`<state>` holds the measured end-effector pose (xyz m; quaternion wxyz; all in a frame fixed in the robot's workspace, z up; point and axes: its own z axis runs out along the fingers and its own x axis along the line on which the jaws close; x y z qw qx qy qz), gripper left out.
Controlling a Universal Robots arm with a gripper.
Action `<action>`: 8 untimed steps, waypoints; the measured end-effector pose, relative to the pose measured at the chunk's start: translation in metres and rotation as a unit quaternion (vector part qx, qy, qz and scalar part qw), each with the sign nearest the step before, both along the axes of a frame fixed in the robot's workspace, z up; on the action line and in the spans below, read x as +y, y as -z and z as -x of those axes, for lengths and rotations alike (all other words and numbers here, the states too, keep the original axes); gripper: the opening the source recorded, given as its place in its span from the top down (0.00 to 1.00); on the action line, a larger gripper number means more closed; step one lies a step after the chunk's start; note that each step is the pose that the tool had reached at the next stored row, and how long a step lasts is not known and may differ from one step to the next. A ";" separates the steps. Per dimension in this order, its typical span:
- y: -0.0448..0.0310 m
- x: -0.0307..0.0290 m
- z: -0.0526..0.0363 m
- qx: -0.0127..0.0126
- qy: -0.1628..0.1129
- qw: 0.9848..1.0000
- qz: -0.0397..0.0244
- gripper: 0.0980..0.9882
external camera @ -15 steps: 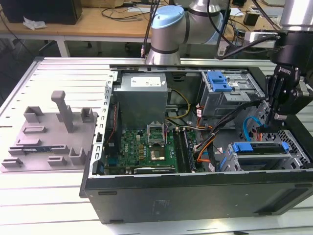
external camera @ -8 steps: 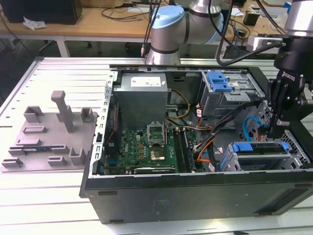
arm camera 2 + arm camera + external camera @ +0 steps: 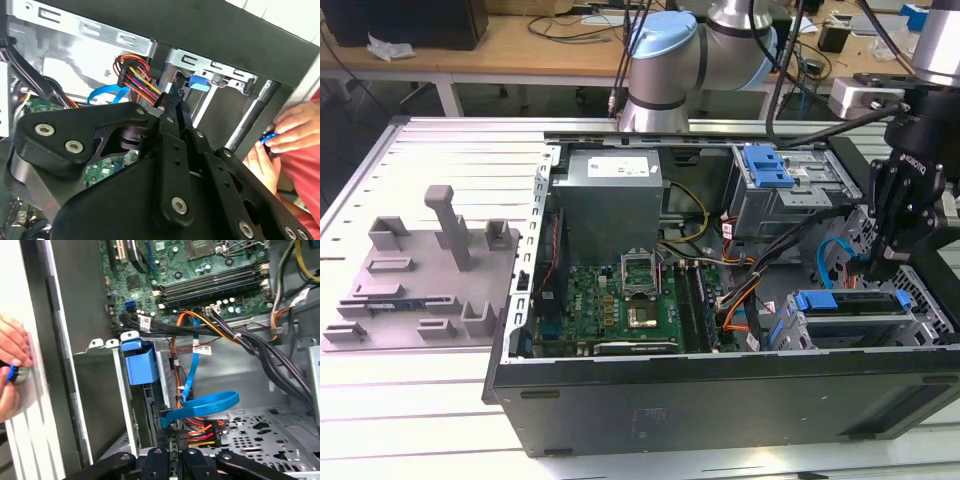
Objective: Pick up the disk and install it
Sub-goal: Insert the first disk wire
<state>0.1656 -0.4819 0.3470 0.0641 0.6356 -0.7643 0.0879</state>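
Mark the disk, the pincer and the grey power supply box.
the disk [image 3: 850,300]: exterior view, on the top of its blue bracket.
the pincer [image 3: 876,268]: exterior view, at its lower tip.
the grey power supply box [image 3: 610,215]: exterior view, on the middle of its bare grey face.

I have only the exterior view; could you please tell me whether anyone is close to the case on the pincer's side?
Observer: Yes. In both wrist views a hand is just outside the case wall.
Operator: Thank you. Is it holding anything?
Observer: It pinches a small blue object, and a second hand is beside it.
Operator: What is nearest the pincer?
Observer: In the second wrist view, a bundle of red, orange and yellow wires with a black plug sits right by the pincer.
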 end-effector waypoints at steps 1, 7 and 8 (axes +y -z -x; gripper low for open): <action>0.0001 -0.0019 0.0006 0.000 0.000 1.000 -0.003 0.92; 0.0000 -0.0070 0.0015 0.000 0.000 1.000 -0.006 0.92; 0.0000 -0.0075 0.0016 0.003 0.000 1.000 -0.009 0.92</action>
